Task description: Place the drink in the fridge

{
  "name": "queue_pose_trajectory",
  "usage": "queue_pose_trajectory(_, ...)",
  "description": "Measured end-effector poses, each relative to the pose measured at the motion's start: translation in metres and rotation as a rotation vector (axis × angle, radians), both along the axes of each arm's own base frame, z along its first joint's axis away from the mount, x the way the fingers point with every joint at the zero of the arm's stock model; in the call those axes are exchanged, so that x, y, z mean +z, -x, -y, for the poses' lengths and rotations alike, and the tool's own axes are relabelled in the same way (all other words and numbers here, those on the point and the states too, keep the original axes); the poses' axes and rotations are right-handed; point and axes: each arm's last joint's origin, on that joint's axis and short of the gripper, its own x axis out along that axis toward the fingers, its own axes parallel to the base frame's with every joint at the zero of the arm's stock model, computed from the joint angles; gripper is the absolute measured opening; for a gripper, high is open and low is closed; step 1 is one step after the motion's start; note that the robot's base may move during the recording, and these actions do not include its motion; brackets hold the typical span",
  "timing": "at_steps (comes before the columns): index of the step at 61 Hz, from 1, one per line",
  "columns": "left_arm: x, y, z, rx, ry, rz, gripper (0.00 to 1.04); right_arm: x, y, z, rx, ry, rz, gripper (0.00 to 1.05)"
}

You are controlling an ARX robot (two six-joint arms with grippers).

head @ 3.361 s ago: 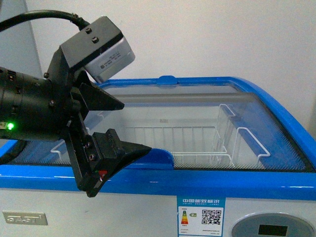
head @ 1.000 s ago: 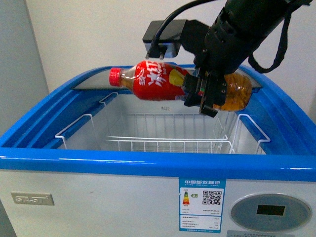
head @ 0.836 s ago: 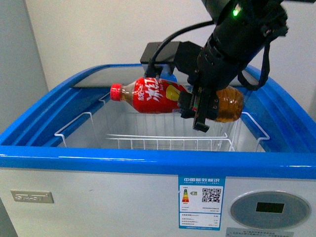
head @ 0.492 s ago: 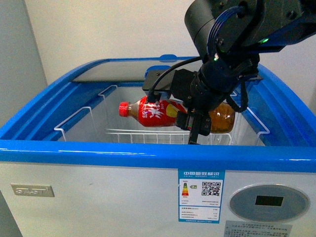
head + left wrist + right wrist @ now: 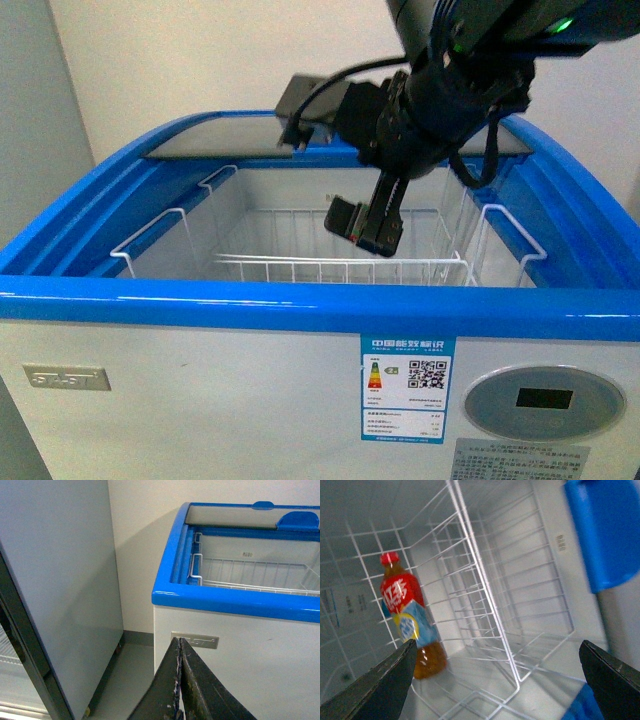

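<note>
Since my right gripper (image 5: 358, 228) is hanging over the open fridge (image 5: 300, 305) with its jaws spread and nothing between them, I'm reading the drop as done, so what matters now is where the bottle sits relative to those fingers.

Nearest to me, the left gripper (image 5: 179, 690) is parked low in front of the fridge's white front wall, jaws pressed together on nothing, well apart from the action. It's clearly the farther arm from the bottle and can be ignored.

Further in, the front camera shows the right gripper above the wire basket (image 5: 340, 270), inside the blue rim. From that view I can't see the bottle at all.

The right wrist cam does show it: the drink (image 5: 410, 617) is down in the wire basket, well apart from both fingertips and below them. Its long axis runs from the red cap to the amber base, and it looks like it's lying against the basket mesh, but honestly I can't tell from this angle whether it's flat on the bottom or leaning on a side wall.

So the bottle is clear of the open jaws, and my guess is the move ahead is a straight lift out, keeping the fingers off the basket wires.
</note>
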Motion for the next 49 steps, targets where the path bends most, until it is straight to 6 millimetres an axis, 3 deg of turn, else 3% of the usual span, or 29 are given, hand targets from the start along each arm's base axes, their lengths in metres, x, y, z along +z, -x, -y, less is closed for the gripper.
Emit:
queue_pose_trajectory(4, 0.000, 0.001, 0.000, 0.000, 0.000, -0.001, 0.03, 0.017, 0.010, 0.005, -0.041, -0.070, 0.047, 0.97)
queue_pose_trajectory(11, 0.000, 0.004, 0.000, 0.000, 0.000, 0.000, 0.03, 0.055, 0.044, 0.022, -0.202, -0.257, 0.149, 0.97)
queue_pose_trajectory(17, 0.000, 0.005, 0.000, 0.000, 0.000, -0.001, 0.03, 0.080, 0.091, 0.044, -0.370, -0.429, 0.161, 0.97)
queue_pose_trajectory(27, -0.004, 0.011, 0.000, -0.002, -0.001, -0.028, 0.03, 0.104, 0.197, 0.083, -0.633, -0.664, 0.141, 0.97)
queue_pose_trajectory(33, -0.004, 0.017, 0.000, 0.000, 0.000, -0.013, 0.03, 0.110, 0.277, 0.098, -0.720, -0.776, 0.141, 0.97)
queue_pose_trajectory(34, -0.003, 0.017, 0.000, 0.000, 0.000, -0.007, 0.03, 0.111, 0.298, 0.102, -0.719, -0.815, 0.130, 0.97)
queue_pose_trajectory(37, -0.003, 0.017, 0.000, 0.002, 0.000, -0.008, 0.03, 0.111, 0.329, 0.115, -0.698, -0.911, 0.108, 0.97)
queue_pose_trajectory(40, -0.003, 0.018, 0.000, 0.001, 0.000, -0.005, 0.03, 0.112, 0.341, 0.124, -0.625, -1.042, 0.201, 0.90)
queue_pose_trajectory(49, -0.003, 0.018, 0.000, -0.001, 0.000, -0.005, 0.03, 0.060, 0.334, 0.132, -0.533, -1.067, 0.339, 0.64)
